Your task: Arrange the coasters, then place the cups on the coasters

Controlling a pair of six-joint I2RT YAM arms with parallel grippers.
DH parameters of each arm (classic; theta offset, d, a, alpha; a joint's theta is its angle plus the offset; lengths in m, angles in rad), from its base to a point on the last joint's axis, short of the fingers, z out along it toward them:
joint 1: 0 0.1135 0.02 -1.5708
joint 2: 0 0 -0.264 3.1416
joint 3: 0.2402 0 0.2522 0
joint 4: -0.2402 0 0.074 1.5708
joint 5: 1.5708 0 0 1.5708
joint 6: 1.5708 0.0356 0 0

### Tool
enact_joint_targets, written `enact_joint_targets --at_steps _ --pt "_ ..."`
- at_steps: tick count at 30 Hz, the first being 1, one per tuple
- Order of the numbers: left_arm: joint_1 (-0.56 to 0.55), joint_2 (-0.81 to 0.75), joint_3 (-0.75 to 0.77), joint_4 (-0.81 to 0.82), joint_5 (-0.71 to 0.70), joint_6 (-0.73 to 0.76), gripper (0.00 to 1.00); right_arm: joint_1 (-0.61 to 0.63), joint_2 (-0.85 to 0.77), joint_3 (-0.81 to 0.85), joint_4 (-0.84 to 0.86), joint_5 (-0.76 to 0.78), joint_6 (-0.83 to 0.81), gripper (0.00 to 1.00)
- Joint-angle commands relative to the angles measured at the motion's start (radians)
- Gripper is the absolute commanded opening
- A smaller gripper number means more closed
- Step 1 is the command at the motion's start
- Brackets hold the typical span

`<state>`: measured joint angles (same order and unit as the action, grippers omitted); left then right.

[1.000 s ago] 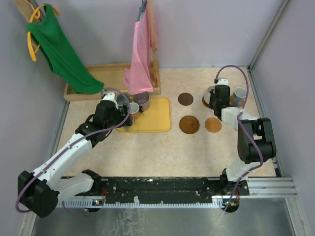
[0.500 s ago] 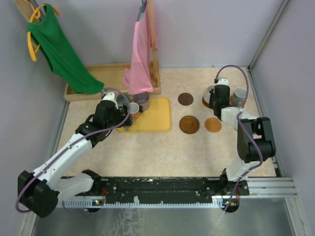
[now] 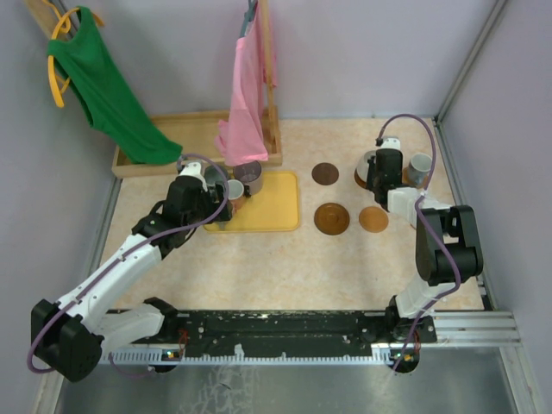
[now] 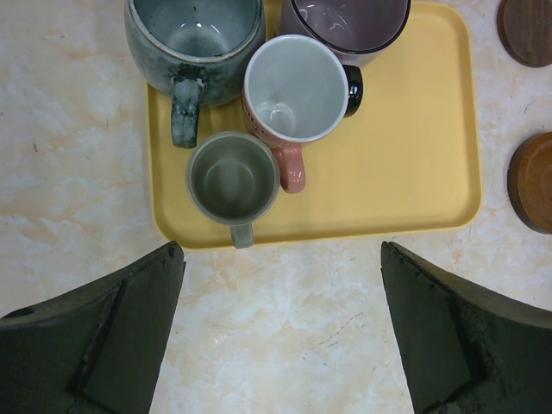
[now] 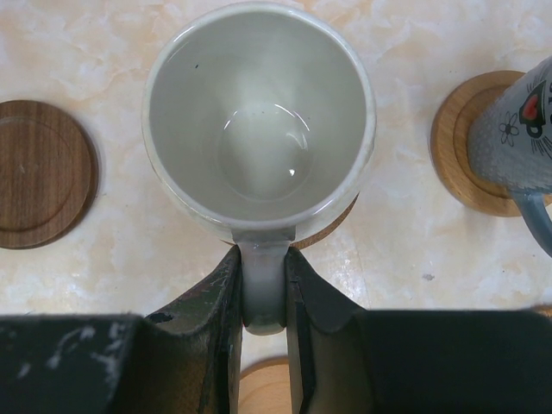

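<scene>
1. Right fingers [image 5: 211, 310] grip the handle of the cream ceramic cup [image 5: 259, 121], over a round wooden coaster [image 5: 335, 222] at the table's 1 o'clock.
2. Left fingers [image 4: 103, 336] are wide open, empty, at 9 o'clock of the yellow rectangular tray [image 4: 405, 155].

Your L gripper [image 4: 280, 259]: jaws wide apart. Yellow tray [image 4: 414, 172] holds grey-green mug [image 4: 194, 39], mauve cup [image 4: 349, 21], pink cup [image 4: 293, 90], small grey cup [image 4: 233, 177], bunched left. Dark coaster [image 4: 528, 30], brown coaster [image 4: 533, 181] off tray, rt.

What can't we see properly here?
Right wrist view: coaster under the white cup, mostly covered by it.
Right wrist view: patterned cup, cut off by the right edge.
Left wrist view: purple cup, cut off by the top edge.
Top view: cups on the yellow tray, partly hidden by the left arm.
</scene>
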<state>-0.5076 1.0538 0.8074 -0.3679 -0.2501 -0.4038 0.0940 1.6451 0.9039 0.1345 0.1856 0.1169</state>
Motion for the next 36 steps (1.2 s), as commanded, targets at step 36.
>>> enact_joint_targets --at_steps 36 --pt "0.007 -0.038 0.023 0.004 -0.003 -0.010 1.00 -0.010 -0.235 0.034 -0.091 0.085 0.130 0.41"
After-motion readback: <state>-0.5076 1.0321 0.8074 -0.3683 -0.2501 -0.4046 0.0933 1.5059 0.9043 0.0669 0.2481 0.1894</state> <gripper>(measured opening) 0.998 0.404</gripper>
